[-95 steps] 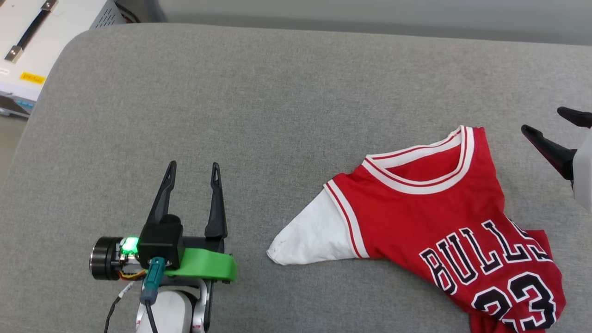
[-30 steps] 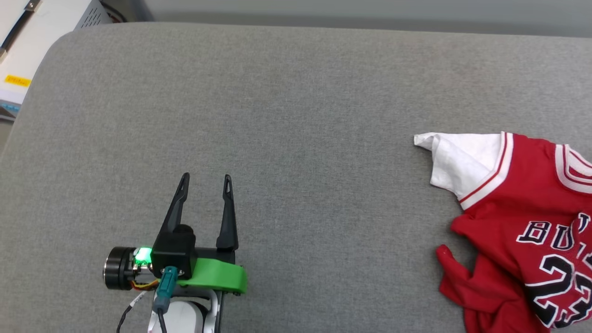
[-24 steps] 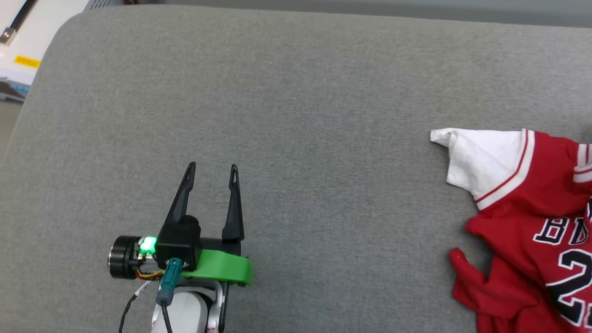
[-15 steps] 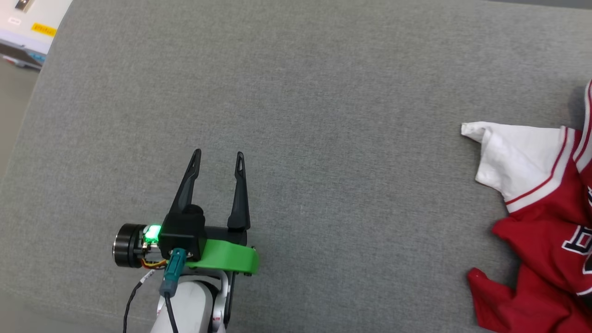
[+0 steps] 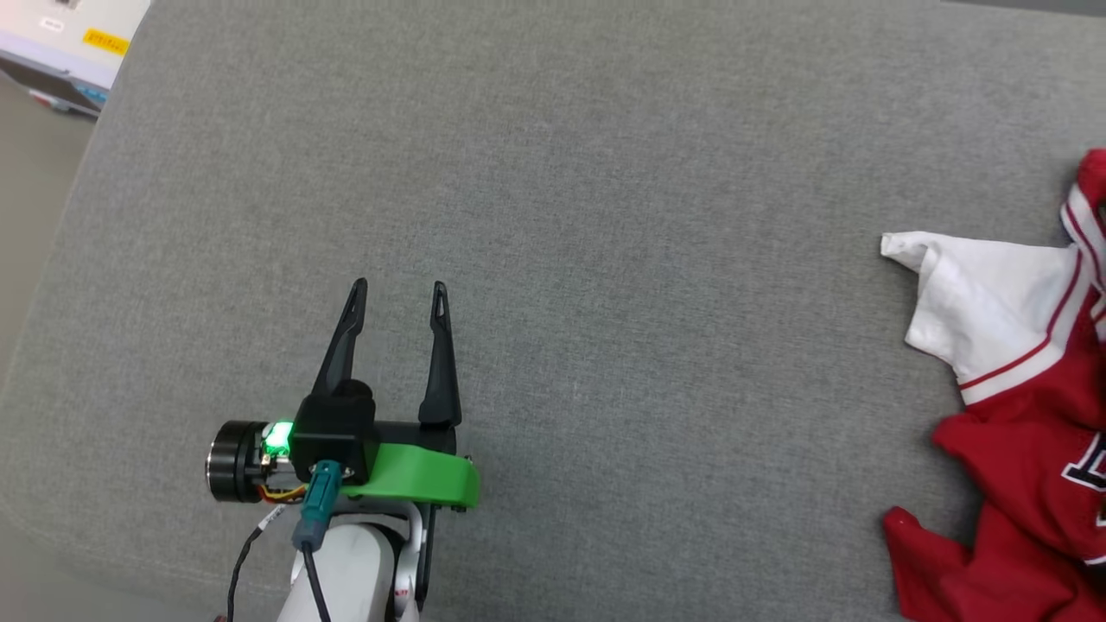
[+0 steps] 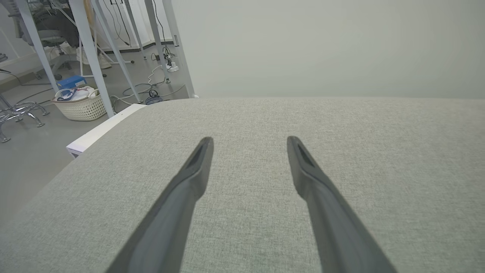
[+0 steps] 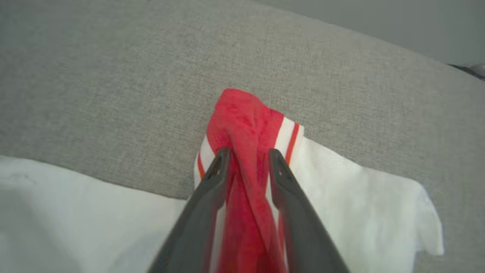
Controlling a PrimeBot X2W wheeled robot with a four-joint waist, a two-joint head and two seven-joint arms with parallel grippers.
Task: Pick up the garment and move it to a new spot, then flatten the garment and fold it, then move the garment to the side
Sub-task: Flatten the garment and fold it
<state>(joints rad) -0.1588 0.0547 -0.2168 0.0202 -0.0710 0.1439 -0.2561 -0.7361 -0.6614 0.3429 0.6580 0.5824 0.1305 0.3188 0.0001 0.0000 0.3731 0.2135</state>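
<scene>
Red-and-white jersey T-shirt [image 5: 1002,302], crumpled: likely soft, light, limp (best taken at collar trim). Fingers of right gripper [image 7: 246,153] astride its collar fold, grip uncertain; left gripper [image 5: 399,287], well apart, spread empty.

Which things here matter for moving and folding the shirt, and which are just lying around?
Job: the garment, right end effector with red fabric between its fingers, left end effector, grey table top.
Lying about: wicker basket, white box, floor cables.
</scene>
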